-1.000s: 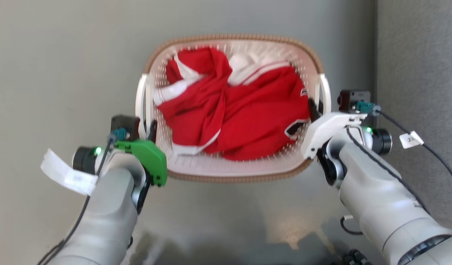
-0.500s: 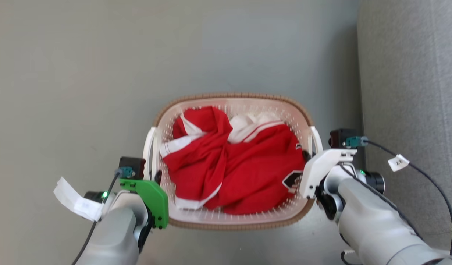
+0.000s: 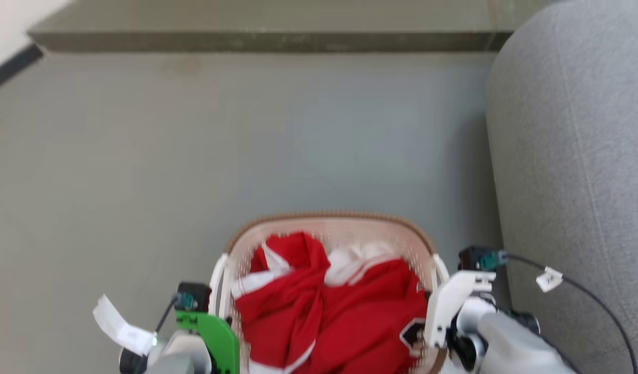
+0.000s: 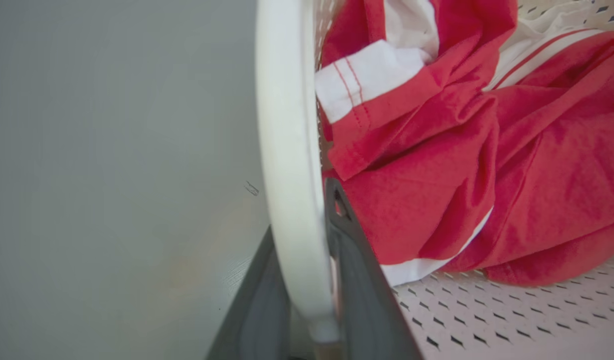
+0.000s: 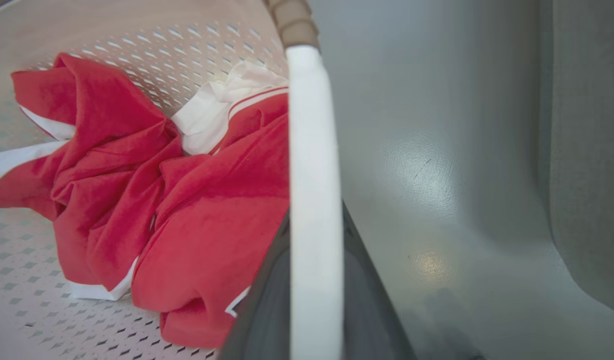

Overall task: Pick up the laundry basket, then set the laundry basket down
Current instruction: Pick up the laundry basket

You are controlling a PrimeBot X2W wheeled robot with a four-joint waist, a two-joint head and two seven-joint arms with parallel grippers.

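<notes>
The laundry basket (image 3: 329, 215), cream perforated plastic with a brown woven rim, sits at the bottom centre of the head view with red and white clothing (image 3: 339, 311) bundled inside. My left gripper (image 3: 226, 319) is shut on the basket's left white handle (image 4: 287, 150), one dark finger (image 4: 359, 280) inside the basket and the other outside. My right gripper (image 3: 432, 301) is shut on the right white handle (image 5: 311, 175), with a dark finger (image 5: 267, 310) on each side of it. Whether the basket's base touches the floor is hidden.
A grey upholstered sofa (image 3: 573, 156) rises close on the right, beside my right arm. Grey floor (image 3: 246, 145) stretches ahead to a low dark ledge (image 3: 267, 41) at the far end. A white wall with black skirting (image 3: 7, 72) is at the top left.
The head camera has swung up: basket and grippers now lie lower and smaller in the picture, with more floor, the ledge and the sofa showing. Both grippers keep their hold on the handles.
</notes>
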